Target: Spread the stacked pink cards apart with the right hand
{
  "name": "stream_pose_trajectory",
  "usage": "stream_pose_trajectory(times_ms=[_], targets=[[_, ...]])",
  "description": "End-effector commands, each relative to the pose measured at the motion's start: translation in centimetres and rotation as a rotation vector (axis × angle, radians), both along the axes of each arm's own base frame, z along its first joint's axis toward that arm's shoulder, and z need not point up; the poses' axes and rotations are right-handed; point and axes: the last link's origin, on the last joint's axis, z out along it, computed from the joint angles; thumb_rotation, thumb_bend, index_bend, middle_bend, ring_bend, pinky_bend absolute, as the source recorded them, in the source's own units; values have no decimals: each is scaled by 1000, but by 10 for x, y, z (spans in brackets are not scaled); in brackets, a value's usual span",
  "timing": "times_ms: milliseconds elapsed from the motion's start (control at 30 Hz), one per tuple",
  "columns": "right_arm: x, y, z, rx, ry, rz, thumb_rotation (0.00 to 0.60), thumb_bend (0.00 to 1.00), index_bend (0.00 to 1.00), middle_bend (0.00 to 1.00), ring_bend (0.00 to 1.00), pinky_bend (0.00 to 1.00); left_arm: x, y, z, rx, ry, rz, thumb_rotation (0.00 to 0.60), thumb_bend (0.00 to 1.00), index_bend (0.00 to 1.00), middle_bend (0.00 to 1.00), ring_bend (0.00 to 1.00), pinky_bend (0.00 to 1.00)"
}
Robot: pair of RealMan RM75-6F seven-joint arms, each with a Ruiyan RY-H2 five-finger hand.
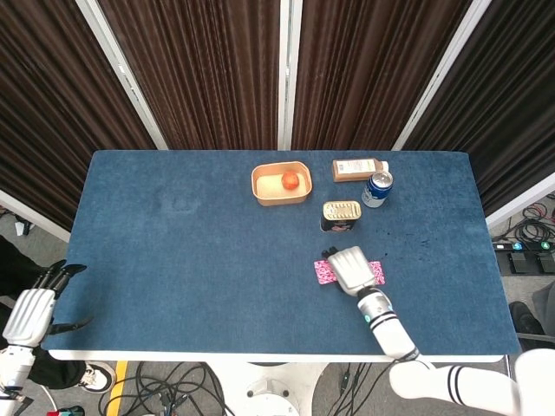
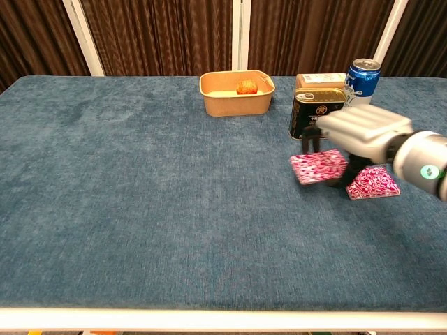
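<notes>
The pink patterned cards are in two parts, one just above the blue table [image 1: 173, 260] and one on it. One part [image 2: 318, 167] [image 1: 325, 272] is to the left, and the other [image 2: 376, 183] [image 1: 376, 272] lies to the right, apart from it. My right hand [image 2: 363, 131] [image 1: 351, 269] hovers palm-down over them. Its thumb and a finger stand at opposite edges of the left part, holding it just above the cloth. My left hand [image 1: 33, 310] hangs off the table's near left corner with fingers apart, holding nothing.
A dark tin [image 2: 318, 113] stands just behind my right hand. Behind the tin are a blue drink can [image 2: 362, 78] and a brown box [image 1: 357, 169]. A tan bowl [image 2: 236, 94] holding an orange fruit sits at the back centre.
</notes>
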Motion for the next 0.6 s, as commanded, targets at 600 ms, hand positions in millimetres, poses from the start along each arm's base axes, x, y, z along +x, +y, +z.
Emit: stream_pose_trajectory(times_ms=[600], targets=[[38,4,-49,86,21,-13,600,171,366,319,862,928,-5,-1,0,0,-9,10,600,0,182,161,65,159]])
